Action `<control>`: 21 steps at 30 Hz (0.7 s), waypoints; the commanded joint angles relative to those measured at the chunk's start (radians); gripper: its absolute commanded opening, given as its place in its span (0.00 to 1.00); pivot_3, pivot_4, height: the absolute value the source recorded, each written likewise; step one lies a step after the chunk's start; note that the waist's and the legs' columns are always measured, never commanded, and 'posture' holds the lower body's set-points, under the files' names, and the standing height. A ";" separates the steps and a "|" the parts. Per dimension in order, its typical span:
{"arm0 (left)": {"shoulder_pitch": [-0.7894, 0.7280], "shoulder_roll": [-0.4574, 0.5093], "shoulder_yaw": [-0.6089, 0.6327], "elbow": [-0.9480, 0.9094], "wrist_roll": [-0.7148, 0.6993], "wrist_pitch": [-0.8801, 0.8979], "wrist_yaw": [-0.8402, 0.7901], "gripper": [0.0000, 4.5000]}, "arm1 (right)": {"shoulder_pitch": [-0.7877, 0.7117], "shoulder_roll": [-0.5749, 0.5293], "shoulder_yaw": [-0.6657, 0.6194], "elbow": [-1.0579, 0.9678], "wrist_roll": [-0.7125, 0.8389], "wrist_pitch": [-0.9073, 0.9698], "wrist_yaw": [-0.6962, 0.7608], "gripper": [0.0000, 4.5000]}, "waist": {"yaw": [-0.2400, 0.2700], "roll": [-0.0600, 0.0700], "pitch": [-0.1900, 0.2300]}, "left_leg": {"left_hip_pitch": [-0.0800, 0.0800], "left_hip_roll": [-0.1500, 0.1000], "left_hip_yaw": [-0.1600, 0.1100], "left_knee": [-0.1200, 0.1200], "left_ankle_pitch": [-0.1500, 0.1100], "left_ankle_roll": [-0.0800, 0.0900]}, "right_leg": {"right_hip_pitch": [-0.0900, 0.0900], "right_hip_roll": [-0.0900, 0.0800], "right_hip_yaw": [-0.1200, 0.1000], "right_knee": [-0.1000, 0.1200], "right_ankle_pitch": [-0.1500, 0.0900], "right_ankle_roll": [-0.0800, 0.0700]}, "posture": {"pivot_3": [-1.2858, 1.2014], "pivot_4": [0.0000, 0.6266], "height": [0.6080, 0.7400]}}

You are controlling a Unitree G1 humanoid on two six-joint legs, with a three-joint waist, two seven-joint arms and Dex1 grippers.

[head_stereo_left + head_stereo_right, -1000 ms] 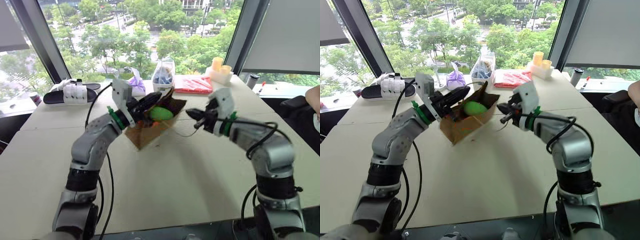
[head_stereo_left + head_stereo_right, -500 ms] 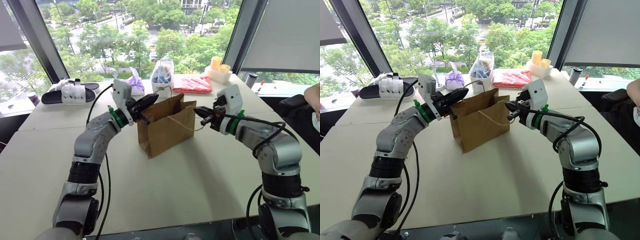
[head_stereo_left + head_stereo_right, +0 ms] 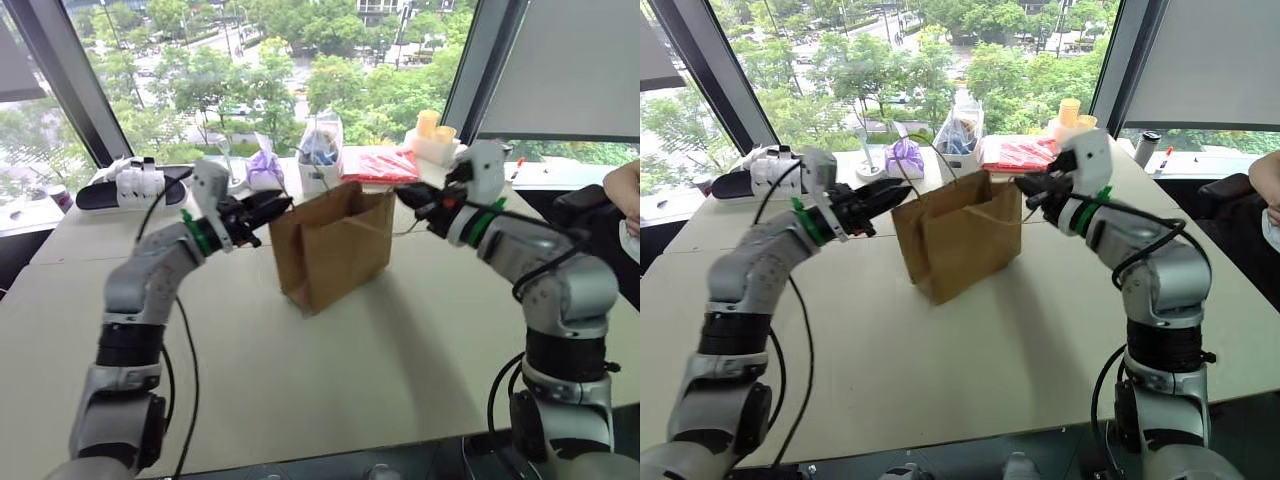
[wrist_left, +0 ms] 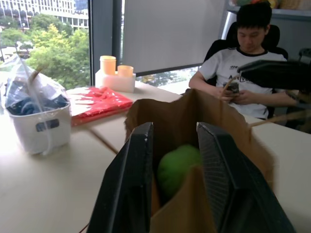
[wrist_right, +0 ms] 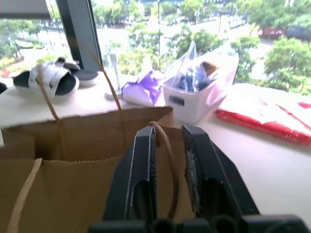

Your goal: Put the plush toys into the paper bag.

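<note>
The paper bag [image 3: 958, 233] stands upright on the bench [image 3: 970, 370], mouth open to the top, and down inside it sits the green plush toy [image 4: 176, 166], seen between the left jaws in the left wrist view. The orange toy is not visible from here. The left gripper [image 3: 902, 187] hovers right at the bag's left upper edge, its jaws parted a little with nothing clamped between them; the bag's rim lies loose between the jaws. On the other side, the right gripper [image 3: 1024, 187] sits at the bag's right upper corner, jaws slightly apart, and a thin paper handle loop [image 5: 166, 155] runs up through the gap between them; whether they pinch it, I can't tell. Behind the bag, at the bench's far edge, sit a purple pouch [image 3: 906, 157], a clear bag of blue items [image 3: 959, 132] and a red packet [image 3: 1018, 153].
</note>
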 commanded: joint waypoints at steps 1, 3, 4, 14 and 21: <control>0.003 -0.010 0.003 -0.033 -0.003 0.005 0.010 0.46 | -0.012 0.001 0.008 -0.028 0.032 -0.013 0.013 0.39 | 0.005 0.000 0.000 | 0.000 0.000 0.000 0.001 0.000 0.000 | 0.001 -0.001 0.000 0.000 0.000 0.000 | 0.52 0.24 1.00; 0.004 -0.009 0.004 -0.039 -0.002 0.007 0.011 0.68 | -0.012 0.002 0.019 -0.032 0.036 -0.015 0.008 0.62 | 0.005 0.000 0.000 | -0.003 -0.001 0.000 0.003 0.000 0.000 | 0.000 -0.001 -0.001 -0.001 0.000 0.000 | 0.52 0.24 1.00; 0.004 -0.007 0.007 -0.040 -0.004 0.010 0.012 0.79 | -0.012 0.003 0.021 -0.033 0.040 -0.015 0.006 0.71 | 0.004 0.000 0.000 | -0.003 -0.001 0.000 0.003 0.000 0.000 | 0.000 -0.001 -0.001 -0.001 0.000 0.000 | 0.52 0.24 1.00; 0.078 0.038 -0.014 -0.142 -0.045 0.094 -0.051 1.00 | -0.032 -0.012 -0.035 -0.069 0.082 -0.042 -0.006 0.98 | -0.002 0.000 0.000 | -0.003 0.000 0.000 0.001 0.000 0.000 | -0.003 -0.001 0.000 0.000 0.000 0.000 | 0.52 0.24 1.00; 0.201 0.056 -0.016 -0.281 -0.090 0.184 -0.053 1.00 | 0.041 -0.105 -0.199 -0.147 0.166 0.002 -0.026 0.98 | 0.005 0.000 0.000 | -0.004 -0.001 0.000 0.002 0.000 0.000 | -0.002 -0.002 0.000 -0.001 0.000 0.000 | 0.52 0.24 1.00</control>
